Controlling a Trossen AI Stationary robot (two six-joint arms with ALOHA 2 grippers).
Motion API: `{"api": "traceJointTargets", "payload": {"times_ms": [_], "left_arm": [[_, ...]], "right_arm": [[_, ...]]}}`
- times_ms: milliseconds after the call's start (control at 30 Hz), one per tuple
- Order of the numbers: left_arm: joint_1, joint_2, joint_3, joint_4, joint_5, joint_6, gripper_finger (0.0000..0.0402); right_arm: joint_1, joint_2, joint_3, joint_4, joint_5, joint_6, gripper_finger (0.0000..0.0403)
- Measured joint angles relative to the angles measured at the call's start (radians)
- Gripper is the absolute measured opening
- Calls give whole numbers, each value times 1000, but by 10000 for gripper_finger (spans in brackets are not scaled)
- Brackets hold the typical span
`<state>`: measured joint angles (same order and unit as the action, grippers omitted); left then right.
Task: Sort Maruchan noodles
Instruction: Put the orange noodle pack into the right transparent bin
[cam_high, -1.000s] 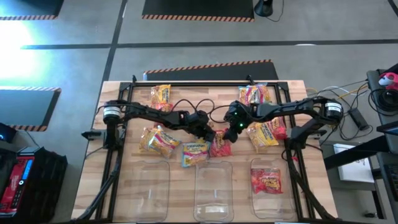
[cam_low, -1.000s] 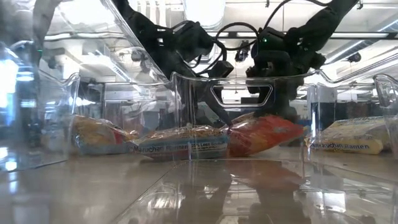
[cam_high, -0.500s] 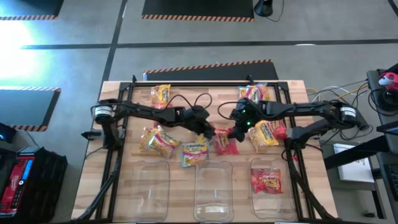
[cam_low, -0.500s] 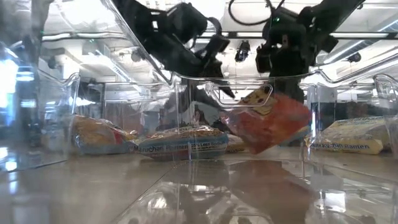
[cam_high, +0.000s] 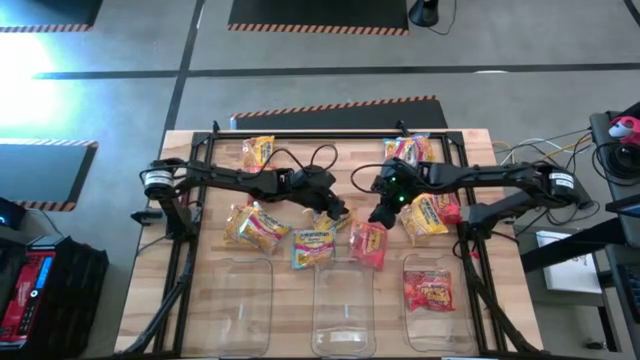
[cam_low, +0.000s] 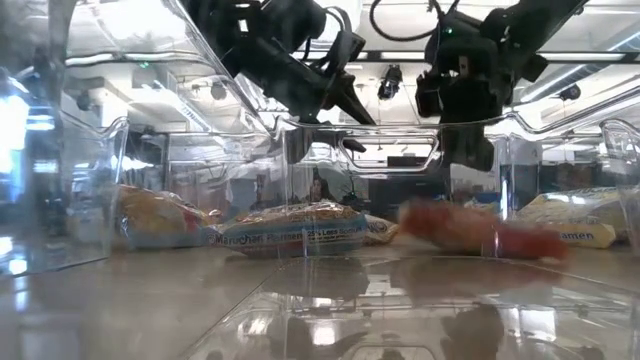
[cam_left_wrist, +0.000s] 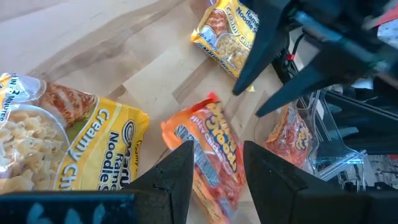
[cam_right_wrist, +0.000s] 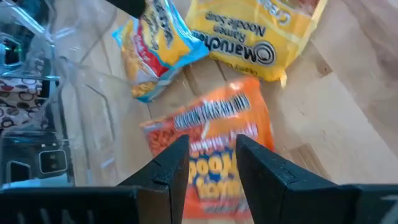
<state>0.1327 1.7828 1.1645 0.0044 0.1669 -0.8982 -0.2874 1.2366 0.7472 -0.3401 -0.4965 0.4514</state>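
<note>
Both arms reach in over the middle of the wooden surface (cam_high: 200, 300), their heads close together above the scatter of packets. The right pincer (cam_high: 381, 212) hangs just above the surface with its fingers (cam_right_wrist: 166, 165) parted and nothing between them; directly under it, seen from its own wrist, is a red-orange packet (cam_high: 368, 245), still moving over the wood and free of both arms. From the low camera that packet (cam_low: 480, 232) shows as a red smear moving just over the surface below the right arm's head. The left pincer (cam_high: 338, 211) sits a little to the left of the other, also raised, fingers (cam_left_wrist: 177, 171) spread and holding nothing; past them the same red-orange packet (cam_left_wrist: 208, 149) is in view. Just left of the red one lies a pale blue-edged packet (cam_high: 313, 246), and further left a yellow packet (cam_high: 252, 226). Another yellow one (cam_high: 259, 152) sits near the far edge on the left side, a mixed red and yellow pair (cam_high: 410, 151) near the far edge on the right, and a yellow packet (cam_high: 424, 216) with red peeking out beside it lies under the right arm. Along the near edge stand three clear bins: the left bin (cam_high: 240, 270) and the middle bin (cam_high: 343, 272) look bare, while the right bin (cam_high: 408, 268) holds one red packet (cam_high: 430, 291).
</note>
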Motion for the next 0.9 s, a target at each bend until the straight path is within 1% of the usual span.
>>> {"api": "traceJointTargets", "payload": {"times_ms": [200,333,533,667,833,900], "left_arm": [[-8,-1,-2,-33,0,0,123],[-34,17,-2,-46,0,-1,123],[-54,66,-2,56,8,-22,123],[-54,99,-2,104,18,-38,123],[-54,120,-2,136,19,-51,123],[-54,123,-2,133,19,-54,123]], "right_arm": [[2,32,-14,-4,2,5,124],[2,25,-20,-90,3,2,137],[7,12,-23,-183,4,16,163],[21,16,-23,-236,-1,28,170],[62,14,-22,-192,-91,73,164],[83,15,-21,-163,-107,75,160]]}}
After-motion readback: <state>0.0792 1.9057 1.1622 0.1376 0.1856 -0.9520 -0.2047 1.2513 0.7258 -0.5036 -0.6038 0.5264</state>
